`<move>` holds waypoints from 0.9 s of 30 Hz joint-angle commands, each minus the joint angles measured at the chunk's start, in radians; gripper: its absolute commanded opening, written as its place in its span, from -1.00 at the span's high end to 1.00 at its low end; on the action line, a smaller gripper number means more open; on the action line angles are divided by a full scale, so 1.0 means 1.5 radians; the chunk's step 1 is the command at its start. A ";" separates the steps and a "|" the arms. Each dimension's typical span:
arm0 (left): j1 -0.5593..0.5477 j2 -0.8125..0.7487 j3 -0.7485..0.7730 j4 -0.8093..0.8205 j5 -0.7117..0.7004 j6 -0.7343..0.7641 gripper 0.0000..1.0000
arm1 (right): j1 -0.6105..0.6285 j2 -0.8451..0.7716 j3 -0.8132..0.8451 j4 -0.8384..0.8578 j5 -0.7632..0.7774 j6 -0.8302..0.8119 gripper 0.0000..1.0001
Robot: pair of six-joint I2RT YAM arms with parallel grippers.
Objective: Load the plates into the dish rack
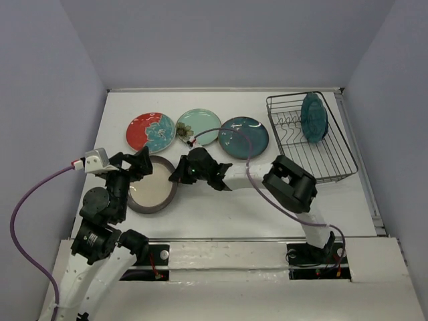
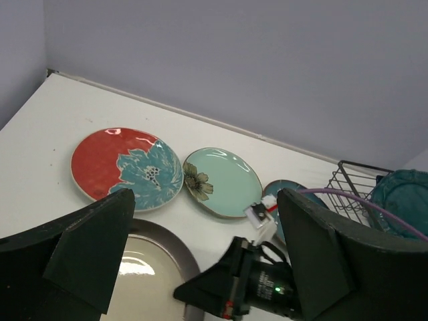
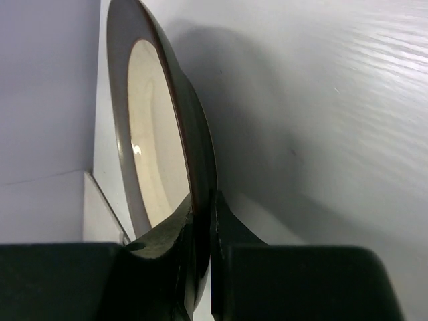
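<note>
plates [image 1: 151, 132]: 4 out, 1 racked | right tool [image 3: 202, 210] pinches grey-brown plate [image 1: 152, 188]

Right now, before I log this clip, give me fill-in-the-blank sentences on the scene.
1. The right pincer is ___ on the rim of the grey-brown plate.
2. The dish rack holds ___ plate: the teal scalloped plate.
3. The left pincer is ___.
Missing words: shut; one; open.
</note>
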 commanded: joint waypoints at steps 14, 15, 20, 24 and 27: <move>0.011 -0.046 0.005 0.038 0.037 0.010 -0.98 | -0.336 -0.675 -0.146 -0.189 0.398 -0.546 0.86; 0.010 -0.047 0.005 0.039 0.038 0.010 -0.98 | -0.347 -0.679 -0.137 -0.189 0.439 -0.587 0.87; -0.004 -0.046 0.005 0.040 0.035 0.011 -0.98 | -0.394 -0.654 -0.084 -0.185 0.526 -0.836 0.87; -0.023 -0.040 0.005 0.039 0.023 0.012 -0.98 | -0.408 -0.612 -0.055 -0.139 0.566 -0.974 0.87; -0.033 -0.039 0.005 0.038 0.023 0.013 -0.98 | -0.415 -0.572 -0.021 -0.137 0.570 -1.037 0.86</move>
